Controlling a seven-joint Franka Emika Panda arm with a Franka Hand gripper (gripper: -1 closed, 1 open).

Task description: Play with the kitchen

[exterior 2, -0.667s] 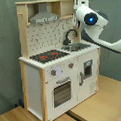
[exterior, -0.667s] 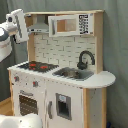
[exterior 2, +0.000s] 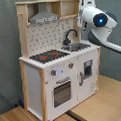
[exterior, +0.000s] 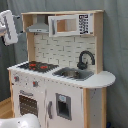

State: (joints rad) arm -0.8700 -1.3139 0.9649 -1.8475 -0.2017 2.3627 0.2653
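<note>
A: Kitchen [exterior: 60,85] stands on the wooden floor; hob [exterior 2: 49,56] and sink [exterior 2: 78,46] on the counter, oven door [exterior 2: 61,91] shut. Arm [exterior 2: 97,20] hangs high beside the hood shelf.

B: Gripper?

A: It is open. Risk, I judge: a descent clips the shelf edge or tap [exterior 2: 70,35], since clearance looks tight.

In the first exterior view, hob [exterior: 37,65] left of sink [exterior: 74,73] — hood [exterior: 38,26] above.

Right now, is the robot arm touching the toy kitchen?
Cannot tell. In the second exterior view the arm overlaps the kitchen; the first exterior view shows it beside the hood, without plain contact.
</note>
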